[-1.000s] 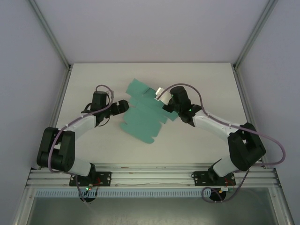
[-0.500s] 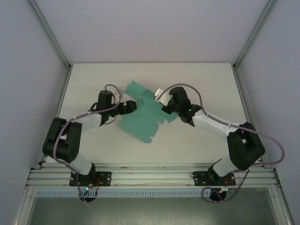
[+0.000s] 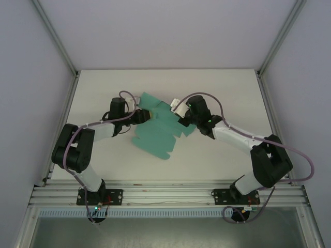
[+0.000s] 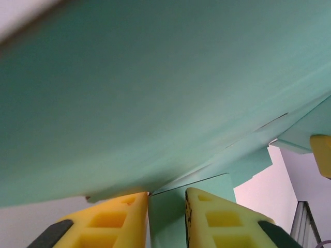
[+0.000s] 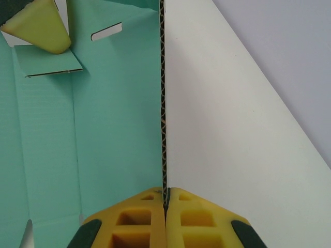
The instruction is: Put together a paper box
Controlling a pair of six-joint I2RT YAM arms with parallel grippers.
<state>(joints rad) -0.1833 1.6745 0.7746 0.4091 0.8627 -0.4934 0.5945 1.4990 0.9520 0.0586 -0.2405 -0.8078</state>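
Top external view first: both arms reach in toward the middle of the white desk (image 3: 227,93), where the paper box (image 3: 158,135) sits as an unfolded teal die-cut sheet with flaps and notches, turned at an angle to the desk edges. The left arm has its elbow tucked back near the left side, and its forearm runs up and to the right, so the left hand (image 3: 146,114) sits at the far-left edge of the sheet. The right arm is stretched out more. Its elbow is way over on the right and a long forearm angles up-left, which puts the right hand (image 3: 181,122) on the sheet's right side. The two hands end up pretty near each other, with the far part of the card between them. Purplish cables loop over both wrists.

From the left wrist camera, teal card takes up most of the frame. The two yellow fingers (image 4: 108,222) stand narrow, with a strip of card showing in the slim gap between them. Honestly can't tell whether they're actually pinching it or just sitting around it.

The right wrist view is way clearer. The yellow fingers (image 5: 139,217) are pressed together on the card's edge, and the corrugated edge runs straight up from between the tips, so that hand is clamped on the paper box. On the card's left face you can see a slot cut and a small flap, and a yellow fingertip of the other hand (image 5: 39,26) pokes in at the top-left corner.
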